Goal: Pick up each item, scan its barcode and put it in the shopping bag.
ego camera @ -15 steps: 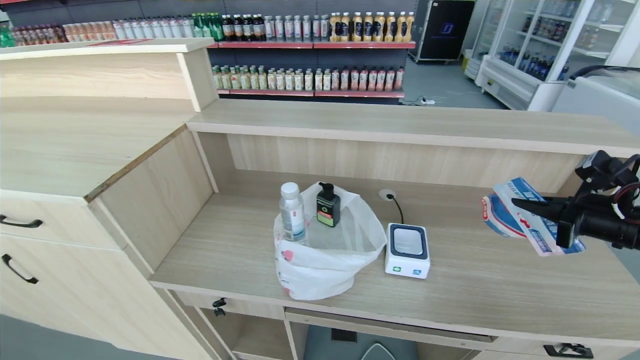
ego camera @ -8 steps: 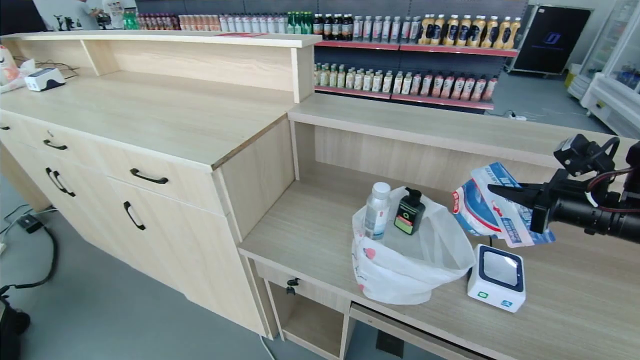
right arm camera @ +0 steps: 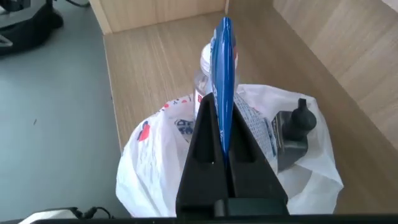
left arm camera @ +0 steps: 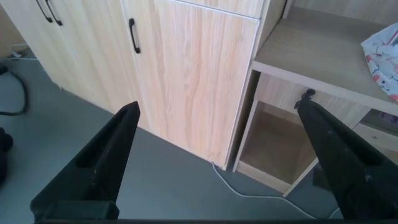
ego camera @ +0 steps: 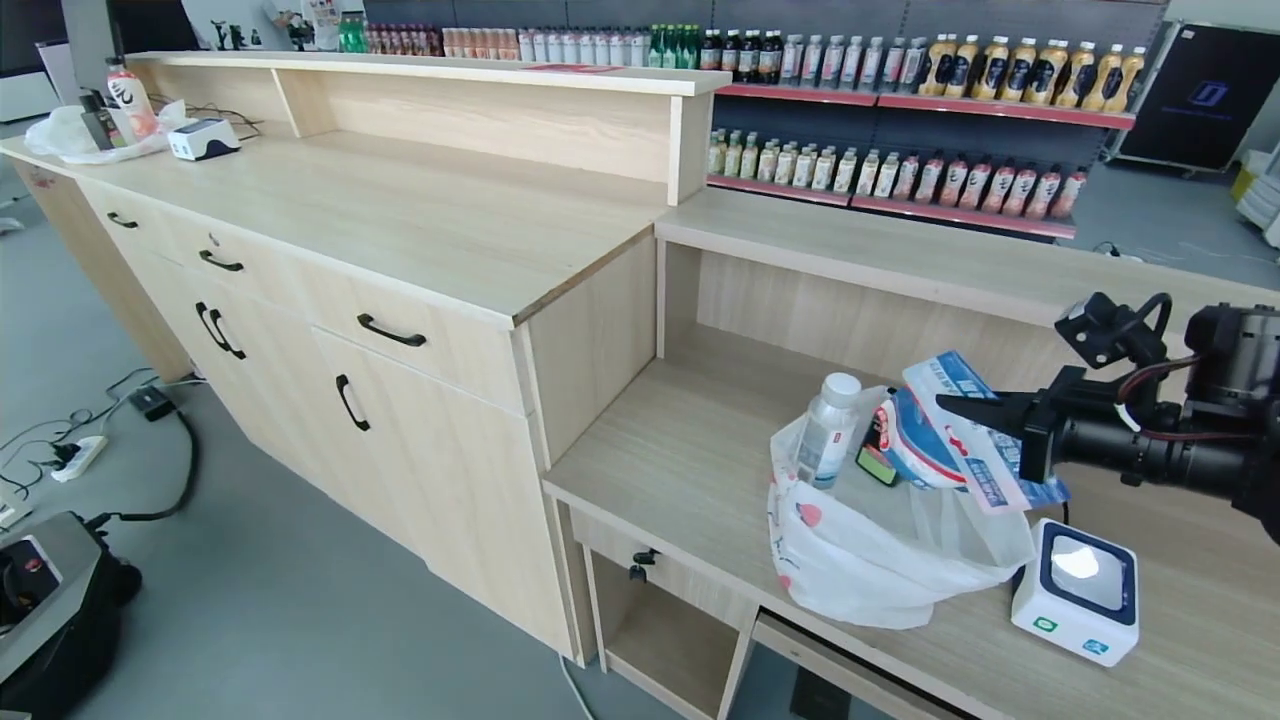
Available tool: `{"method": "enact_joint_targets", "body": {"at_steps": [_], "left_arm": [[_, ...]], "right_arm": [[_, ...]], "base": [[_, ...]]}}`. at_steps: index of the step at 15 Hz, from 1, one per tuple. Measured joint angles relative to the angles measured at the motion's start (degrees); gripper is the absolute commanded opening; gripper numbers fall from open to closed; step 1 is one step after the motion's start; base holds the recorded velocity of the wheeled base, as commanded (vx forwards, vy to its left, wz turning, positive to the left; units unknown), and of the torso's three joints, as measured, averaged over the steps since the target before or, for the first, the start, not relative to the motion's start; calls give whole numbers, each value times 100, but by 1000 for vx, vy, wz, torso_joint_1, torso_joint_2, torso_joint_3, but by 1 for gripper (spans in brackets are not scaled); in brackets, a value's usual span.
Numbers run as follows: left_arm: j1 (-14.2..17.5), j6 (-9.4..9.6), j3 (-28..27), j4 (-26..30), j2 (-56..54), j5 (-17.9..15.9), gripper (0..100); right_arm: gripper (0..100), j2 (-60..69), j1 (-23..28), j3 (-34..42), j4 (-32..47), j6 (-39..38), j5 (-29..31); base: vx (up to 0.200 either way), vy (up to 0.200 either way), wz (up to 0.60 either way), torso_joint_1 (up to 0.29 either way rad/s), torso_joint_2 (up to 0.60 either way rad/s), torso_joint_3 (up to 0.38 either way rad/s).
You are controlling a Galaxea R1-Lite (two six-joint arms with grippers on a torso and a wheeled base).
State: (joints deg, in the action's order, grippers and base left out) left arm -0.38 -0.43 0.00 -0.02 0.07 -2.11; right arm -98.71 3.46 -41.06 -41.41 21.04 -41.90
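The right end effector is clamped on a blue and white packet, holding it on edge in the air above the open mouth of the white bag. In the right wrist view its fingers pinch the packet flat between them, right over the bag. The bag stands on the low desk. Inside it a clear bottle stands upright at the left, with a black pump bottle to its right and farther back, mostly hidden behind the packet in the head view. The scanner sits on the desk just right of the bag. The left end effector hangs with its fingers wide apart, holding nothing, over the grey floor near the cupboard doors, left of the desk
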Motion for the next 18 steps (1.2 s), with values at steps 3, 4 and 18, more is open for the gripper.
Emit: {"method": "enact_joint_targets", "body": {"at_steps": [3, 4, 18], "left_arm": [[2, 0, 0, -2, 0, 0, 100], [5, 0, 0, 0, 0, 0, 100], [2, 0, 0, -2, 0, 0, 100]], "right_arm": [[0, -212, 23, -9, -9, -128, 0], [0, -305, 22, -23, -29, -183, -2], [0, -2075, -7, -944, -512, -653, 7]], "base": [[0, 0, 0, 0, 0, 0], [0, 0, 0, 0, 0, 0], [0, 0, 0, 0, 0, 0]]}}
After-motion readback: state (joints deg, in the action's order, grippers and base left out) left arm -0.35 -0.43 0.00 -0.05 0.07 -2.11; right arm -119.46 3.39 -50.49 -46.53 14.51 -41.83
